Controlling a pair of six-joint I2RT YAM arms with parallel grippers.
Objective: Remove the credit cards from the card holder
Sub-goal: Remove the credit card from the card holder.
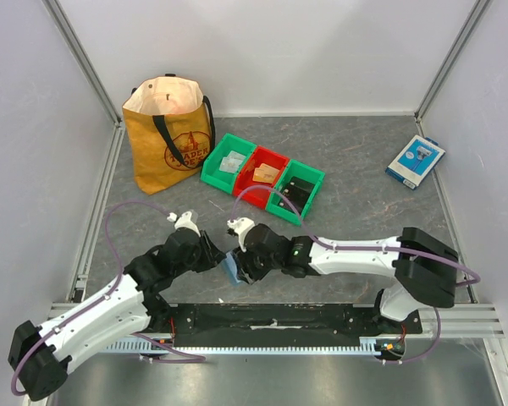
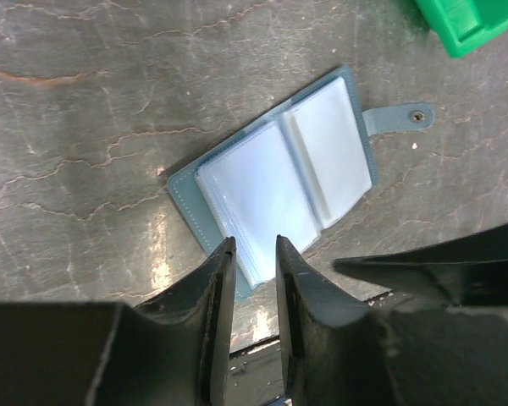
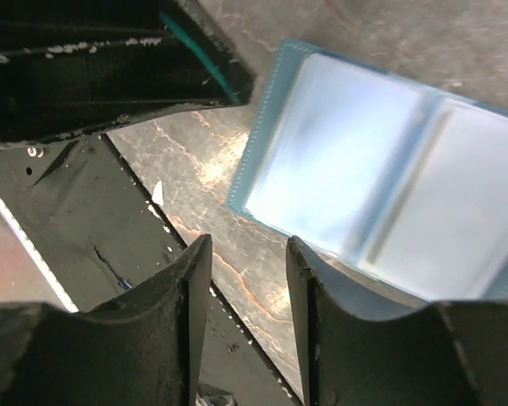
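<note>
The card holder (image 2: 279,178) lies spread open on the bench (image 2: 85,127). The left hand (image 2: 254,241) is over the card holder's edge, fingers slightly apart. The right hand (image 3: 248,244) is beside the card holder, fingers apart and empty.

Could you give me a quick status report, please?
Left claw open at wallet edge. Right claw open, empty. Wallet flat, looks empty. Nothing blocking.

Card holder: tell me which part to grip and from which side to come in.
Probably the edge of the card holder facing the left gripper, coming in low from that side. It lies open and flat on the table, so its faces offer nothing to pinch, but the clear sleeves stack up thick at that edge. The snap tab lies flat too.
</note>
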